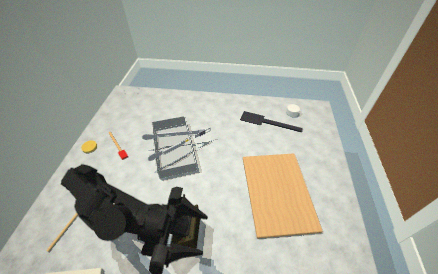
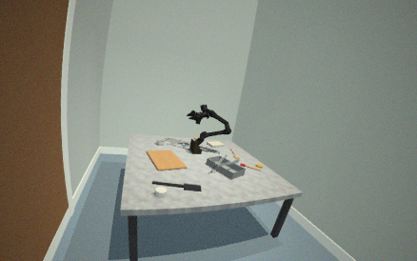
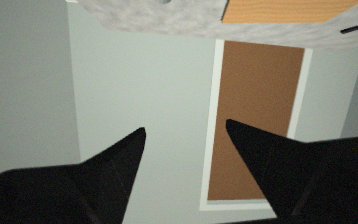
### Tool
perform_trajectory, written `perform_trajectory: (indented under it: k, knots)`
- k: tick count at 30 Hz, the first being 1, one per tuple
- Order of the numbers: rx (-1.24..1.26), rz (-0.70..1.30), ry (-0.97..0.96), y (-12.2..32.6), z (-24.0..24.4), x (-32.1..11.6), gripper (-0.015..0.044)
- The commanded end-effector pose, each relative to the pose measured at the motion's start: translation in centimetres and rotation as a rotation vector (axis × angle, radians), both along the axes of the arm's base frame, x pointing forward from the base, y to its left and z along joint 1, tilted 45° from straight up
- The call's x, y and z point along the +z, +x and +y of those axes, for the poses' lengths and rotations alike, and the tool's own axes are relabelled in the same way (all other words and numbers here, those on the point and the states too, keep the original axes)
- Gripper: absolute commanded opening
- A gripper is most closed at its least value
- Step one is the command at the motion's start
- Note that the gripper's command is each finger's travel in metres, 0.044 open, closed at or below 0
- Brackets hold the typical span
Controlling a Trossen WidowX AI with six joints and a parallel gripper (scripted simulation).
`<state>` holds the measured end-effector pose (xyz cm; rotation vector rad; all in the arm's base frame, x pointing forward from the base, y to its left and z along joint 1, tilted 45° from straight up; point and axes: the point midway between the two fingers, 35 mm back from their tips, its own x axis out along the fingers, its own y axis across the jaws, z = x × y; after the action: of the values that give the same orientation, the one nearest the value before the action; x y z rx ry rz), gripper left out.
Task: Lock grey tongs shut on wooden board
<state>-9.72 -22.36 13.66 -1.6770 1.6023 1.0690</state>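
The grey tongs (image 1: 147,136) lie across the roasting tin (image 1: 168,121) (image 2: 238,174). Their two arms are spread in a V, with the tips past the tin's left rim and the hinge end past its right rim in the top view. The lock inside the hinge cannot be seen. The wooden board (image 1: 280,195) (image 2: 167,160) (image 3: 285,11) lies flat on the table with nothing on it. My gripper (image 1: 204,235) (image 2: 188,115) (image 3: 185,127) is open and empty, raised high above the table, away from the tongs and to the left of the board in the top view.
A black spatula (image 1: 252,118) (image 2: 192,188) and a white round pot (image 1: 293,110) (image 2: 161,191) lie beyond the board. A yellow disc (image 1: 89,146) (image 2: 259,166) and a red-headed brush (image 1: 123,154) (image 2: 243,165) lie beside the tin. A wooden stick (image 1: 62,232) lies near the arm.
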Motion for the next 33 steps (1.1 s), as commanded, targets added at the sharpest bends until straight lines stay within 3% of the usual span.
perform_trajectory:
  k: [1, 10, 19, 26, 33]
  knots:
    - [0.000, 0.000, 0.000, 0.0, 0.0, 0.0, 0.0426]
    - [0.370, 0.014, 0.024, 5.5, -2.8, 0.5, 0.0440]
    - [1.088, 0.076, 0.034, 16.5, -5.5, 1.5, 0.0440]
    - [1.629, 0.115, 0.034, 25.9, -4.2, 1.3, 0.0440]
    - [2.171, 0.091, -0.003, 35.2, 0.3, 0.6, 0.0440]
